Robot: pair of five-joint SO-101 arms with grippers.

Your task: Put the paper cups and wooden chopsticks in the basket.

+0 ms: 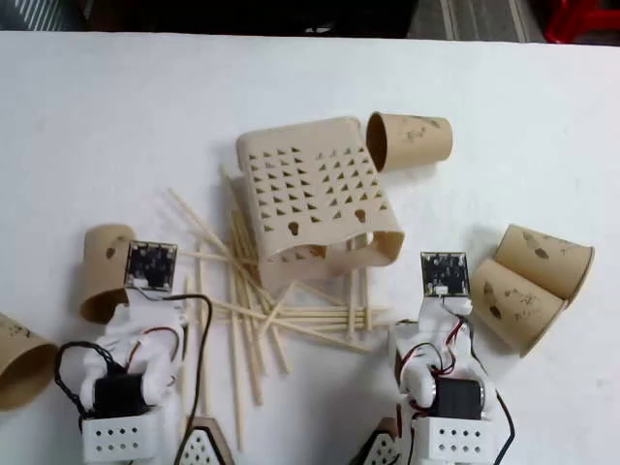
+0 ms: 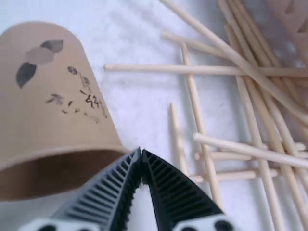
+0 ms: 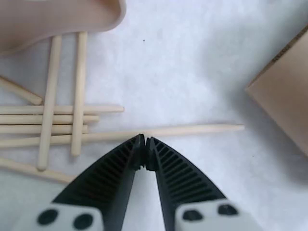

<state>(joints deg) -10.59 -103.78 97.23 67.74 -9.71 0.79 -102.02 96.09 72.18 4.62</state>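
A beige perforated basket [image 1: 315,199] lies tipped over mid-table. Wooden chopsticks [image 1: 254,315] are scattered at its near and left sides. Paper cups lie on their sides: one [image 1: 412,140] by the basket's far right corner, two [image 1: 528,286] touching at the right, one [image 1: 105,271] at the left and one [image 1: 19,363] at the left edge. My left gripper [image 2: 141,153] is shut and empty, its tips beside the rim of the left cup [image 2: 53,96], with chopsticks [image 2: 192,69] just beyond. My right gripper [image 3: 144,140] is shut and empty over a chopstick [image 3: 192,130], with a cup [image 3: 288,96] off to one side.
The basket's rim [image 3: 57,19] lies close ahead of the right gripper. Both arm bases [image 1: 116,426] [image 1: 450,426] stand at the table's near edge. White tabletop [image 1: 116,116] stretches open along the far side.
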